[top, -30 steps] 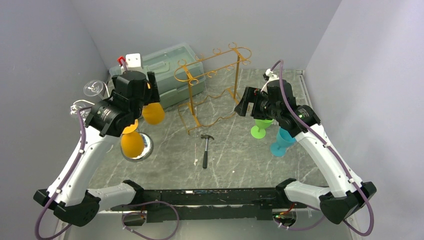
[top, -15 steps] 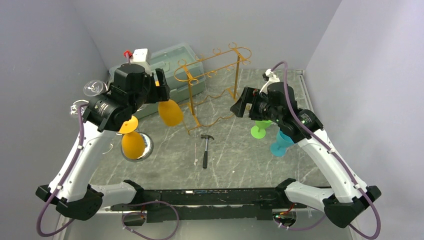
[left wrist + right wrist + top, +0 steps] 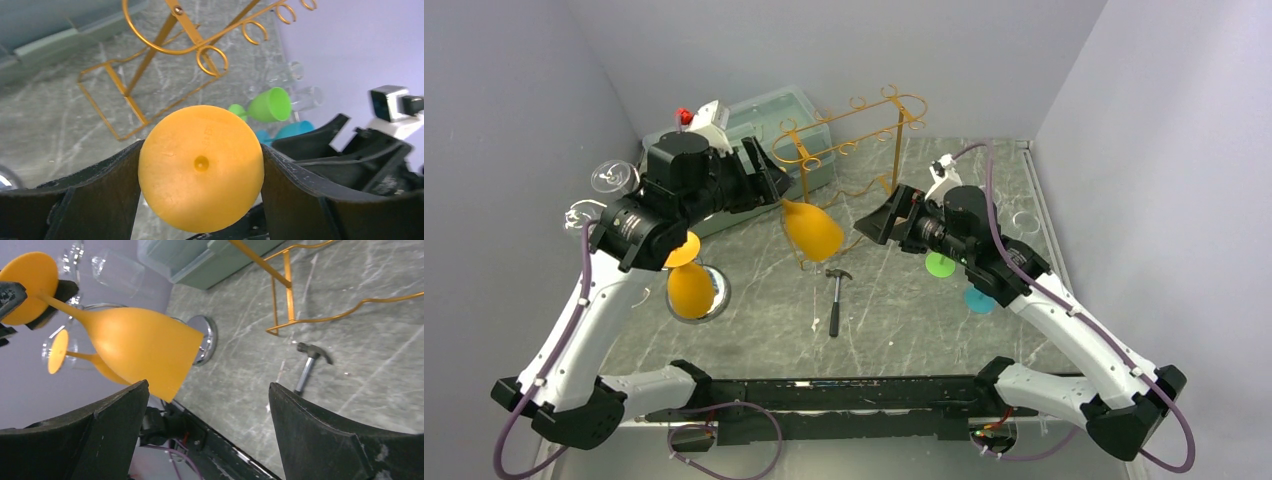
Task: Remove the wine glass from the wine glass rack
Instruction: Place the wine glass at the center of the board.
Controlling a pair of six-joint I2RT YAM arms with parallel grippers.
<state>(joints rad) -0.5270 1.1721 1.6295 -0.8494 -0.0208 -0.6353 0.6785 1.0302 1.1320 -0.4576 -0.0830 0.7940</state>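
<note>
**Orange glass clear of the rack, held level between the arms**

The wine glass (image 3: 812,228) hangs over the middle of the table, just in front of the rack (image 3: 898,150). The left claw (image 3: 771,188) is clamped on its foot, so the bowl points at the right claw (image 3: 879,222), whose jaws gape near the bowl, likely for a handover. There is open room toward the near edge, apart from the hammer (image 3: 835,298); the rack's wires crowd the far side.

From the left wrist, the wine glass (image 3: 201,167) shows only its foot.
</note>
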